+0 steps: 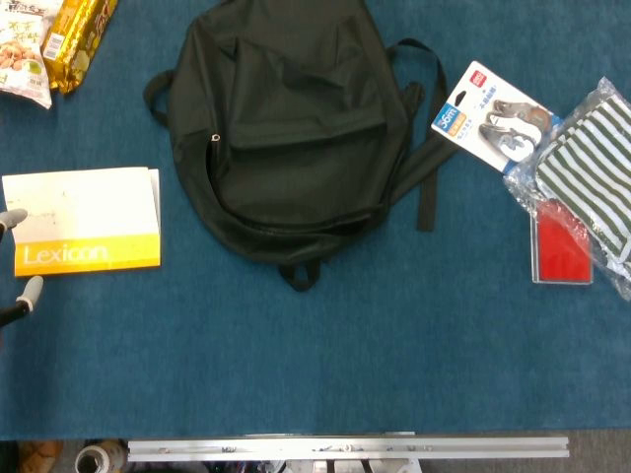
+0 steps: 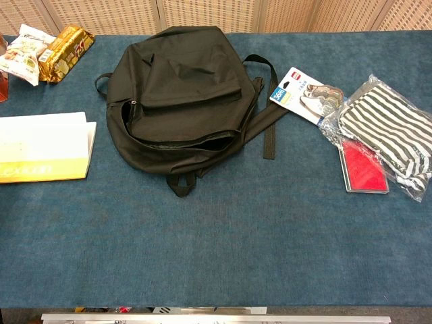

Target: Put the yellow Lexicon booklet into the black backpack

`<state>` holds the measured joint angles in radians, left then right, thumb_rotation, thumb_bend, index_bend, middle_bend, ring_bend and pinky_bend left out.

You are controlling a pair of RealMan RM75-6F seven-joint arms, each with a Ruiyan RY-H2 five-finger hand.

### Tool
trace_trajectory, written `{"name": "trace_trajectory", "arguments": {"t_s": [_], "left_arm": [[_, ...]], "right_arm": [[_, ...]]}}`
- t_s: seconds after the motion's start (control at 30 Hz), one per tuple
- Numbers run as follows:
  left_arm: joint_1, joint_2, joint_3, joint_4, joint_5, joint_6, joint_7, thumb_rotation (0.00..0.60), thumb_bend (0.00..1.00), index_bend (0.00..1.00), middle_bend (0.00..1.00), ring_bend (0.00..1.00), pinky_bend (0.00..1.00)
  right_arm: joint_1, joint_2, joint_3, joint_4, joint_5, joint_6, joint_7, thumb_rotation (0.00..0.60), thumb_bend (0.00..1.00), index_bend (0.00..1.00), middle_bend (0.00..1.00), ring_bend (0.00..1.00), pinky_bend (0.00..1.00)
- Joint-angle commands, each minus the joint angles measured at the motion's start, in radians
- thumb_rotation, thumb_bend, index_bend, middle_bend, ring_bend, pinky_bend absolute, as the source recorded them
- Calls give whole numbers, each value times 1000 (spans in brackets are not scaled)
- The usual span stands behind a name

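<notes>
Left hand peeks in at the counter's left edge in the head view, grey fingertips apart by the left edge of the flat yellow-and-white Lexicon booklet (contact unclear). Beside it lies the black fabric backpack. Chest view: booklet at the left edge, backpack unzipped.

The left hand is cut off at the frame's left edge, only two fingers showing.
</notes>
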<state>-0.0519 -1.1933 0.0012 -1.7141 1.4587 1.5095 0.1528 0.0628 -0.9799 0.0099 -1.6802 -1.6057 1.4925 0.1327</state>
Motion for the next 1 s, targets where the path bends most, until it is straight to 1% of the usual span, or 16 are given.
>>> {"name": "trace_trajectory", "arguments": {"t_s": [0.03, 0.27, 0.37, 0.6, 0.7, 0.83, 1.0], "left_arm": [[1, 0, 1, -1, 1, -3, 3, 600, 246, 240, 315, 276, 253], [2, 2, 3, -2, 15, -4, 6, 600, 246, 241, 316, 275, 253], [-8, -1, 6, 2, 24, -21, 15, 600, 246, 241, 316, 276, 252], [-69, -22, 10, 22, 35, -129, 60, 600, 246, 241, 314, 275, 235], [-99, -34, 8, 27, 20, -184, 89, 600, 246, 236, 289, 248, 221], [-145, -56, 2, 31, -25, -274, 149, 600, 246, 159, 207, 171, 181], [-193, -76, -10, 37, -106, -368, 214, 600, 229, 77, 145, 125, 158]], "right_arm": [[2, -2, 0, 0, 0, -3, -1, 600, 89, 290, 330, 220, 350], [2, 3, 8, -9, -1, 11, 17, 600, 90, 290, 330, 220, 350], [6, 11, 14, -17, 0, 14, 18, 600, 89, 290, 330, 220, 350], [11, 13, 19, -22, -4, 16, 23, 600, 89, 290, 330, 220, 350], [13, 13, 19, -23, -3, 11, 24, 600, 89, 290, 330, 220, 350], [16, 11, 17, -21, -2, 5, 26, 600, 89, 290, 330, 220, 350], [17, 12, 14, -20, -2, 1, 29, 600, 89, 290, 330, 220, 350]]}}
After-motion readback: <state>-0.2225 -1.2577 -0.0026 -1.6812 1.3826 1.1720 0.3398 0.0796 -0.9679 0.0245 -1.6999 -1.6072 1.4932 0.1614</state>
